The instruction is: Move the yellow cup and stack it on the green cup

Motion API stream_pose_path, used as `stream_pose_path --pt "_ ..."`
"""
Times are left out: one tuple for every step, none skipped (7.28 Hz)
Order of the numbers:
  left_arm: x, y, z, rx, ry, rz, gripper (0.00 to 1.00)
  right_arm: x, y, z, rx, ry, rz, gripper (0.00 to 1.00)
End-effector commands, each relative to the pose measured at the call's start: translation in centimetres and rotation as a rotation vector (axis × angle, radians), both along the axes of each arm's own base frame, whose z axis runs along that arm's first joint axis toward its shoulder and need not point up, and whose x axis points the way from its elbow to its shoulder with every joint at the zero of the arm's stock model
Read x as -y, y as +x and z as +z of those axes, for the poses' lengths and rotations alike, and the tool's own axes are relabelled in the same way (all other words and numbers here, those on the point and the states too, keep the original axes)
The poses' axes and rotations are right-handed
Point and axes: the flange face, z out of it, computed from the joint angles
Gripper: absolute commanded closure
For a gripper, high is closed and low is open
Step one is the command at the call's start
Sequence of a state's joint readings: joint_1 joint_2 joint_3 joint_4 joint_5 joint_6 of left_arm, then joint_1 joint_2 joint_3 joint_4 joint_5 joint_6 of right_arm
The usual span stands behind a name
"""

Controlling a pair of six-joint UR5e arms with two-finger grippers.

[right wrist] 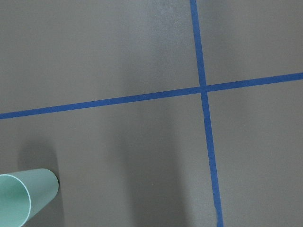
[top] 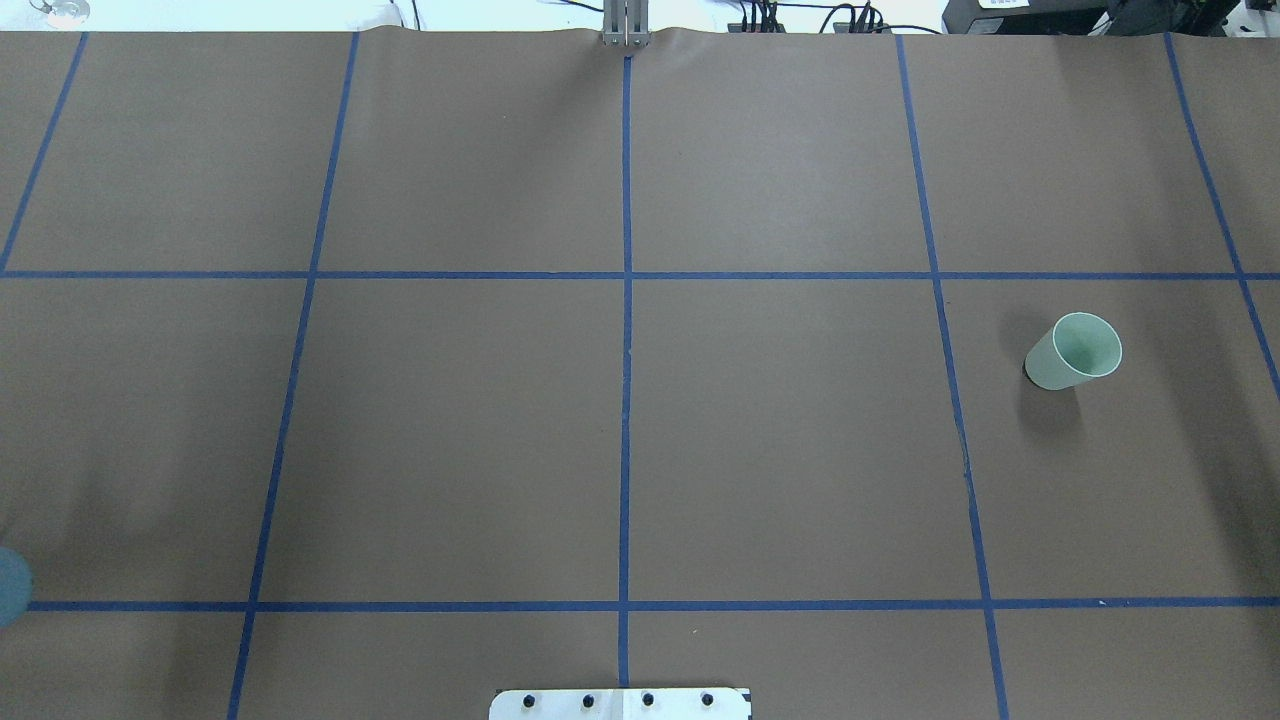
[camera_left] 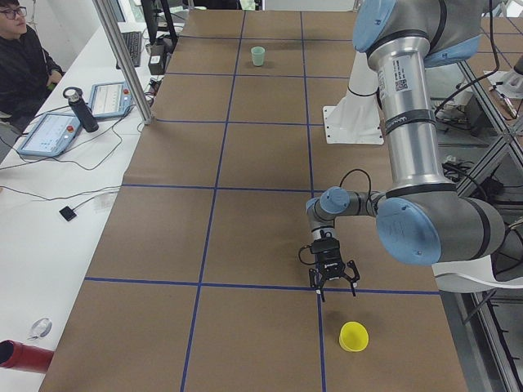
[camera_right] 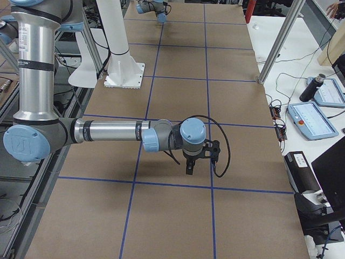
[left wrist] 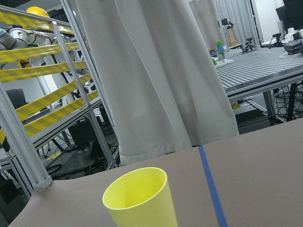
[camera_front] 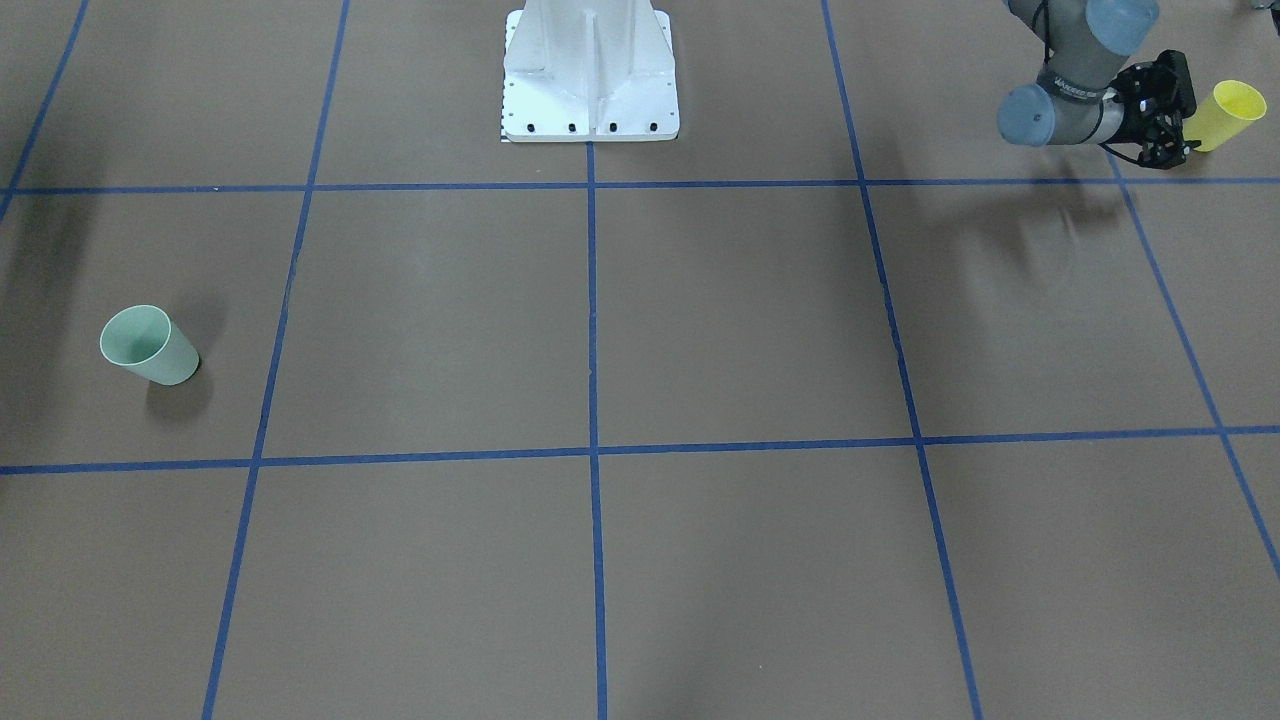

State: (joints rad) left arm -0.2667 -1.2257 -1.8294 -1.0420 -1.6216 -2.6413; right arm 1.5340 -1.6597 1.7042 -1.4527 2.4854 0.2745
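Two cups stand upright and well apart on the brown paper-covered table point(camera_front: 740, 320), which is marked into squares by blue tape lines point(camera_front: 592, 300).

A small bright yellow plastic tumbler point(camera_front: 1228, 115) sits mouth up just ahead of the left gripper point(camera_front: 1175, 148). It lies beyond the fingertips, not between them. From the table's left end, the gripper point(camera_left: 334, 286) hangs low over a tape line with its black fingers point(camera_left: 315, 286) spread wide and holding nothing. The yellow cup point(camera_left: 354, 336) rests in the next square, near the gripper but with bare paper showing between them. In the left wrist view the cup point(left wrist: 139, 198) fills the lower middle, a little to the left of centre, and a tape line runs past on its right.

A small pale mint-green plastic tumbler point(camera_front: 150, 346) stands alone on the far side of the table from that gripper, also mouth up point(top: 1073, 352). The right wrist camera looks straight down and catches this cup point(right wrist: 23, 196) in its lower left corner, off to one side of where two tape lines cross.

The right gripper point(camera_right: 190, 170) hangs from a long, level forearm above the table. It shows only in the right side view, where its fingers are spread open.
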Motion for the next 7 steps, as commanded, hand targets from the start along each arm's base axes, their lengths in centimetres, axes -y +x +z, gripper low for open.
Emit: stream_pose_path --pt "-0.7 -0.5 2.2 0.05 -0.014 -0.023 0.0 -0.1 -0.1 -0.4 0.0 0.008 -0.001 0.01" --pt "-0.9 -0.7 3.4 0.066 -0.014 -0.041 0.0 -0.1 -0.1 -0.5 0.001 0.009 -0.003 0.01" --pt "-0.9 -0.9 4.2 0.068 -0.01 -0.05 0.0 -0.2 -0.2 -0.5 0.002 0.008 -0.004 0.01" --pt "-1.0 -1.1 5.1 0.069 -0.005 -0.054 0.0 -0.9 -0.3 -0.7 0.003 0.011 -0.006 0.01" --pt "-1.1 -1.5 6.3 0.081 -0.007 -0.053 0.0 -1.6 -0.3 -1.0 0.004 0.011 -0.004 0.01" --pt "-1.2 -2.0 7.9 0.088 -0.006 -0.055 0.0 -1.6 -0.4 -1.0 0.004 0.009 -0.007 0.01" --pt "-1.2 -2.3 8.6 0.093 -0.002 -0.059 0.0 -1.6 -0.6 -1.1 0.004 0.009 -0.009 0.01"
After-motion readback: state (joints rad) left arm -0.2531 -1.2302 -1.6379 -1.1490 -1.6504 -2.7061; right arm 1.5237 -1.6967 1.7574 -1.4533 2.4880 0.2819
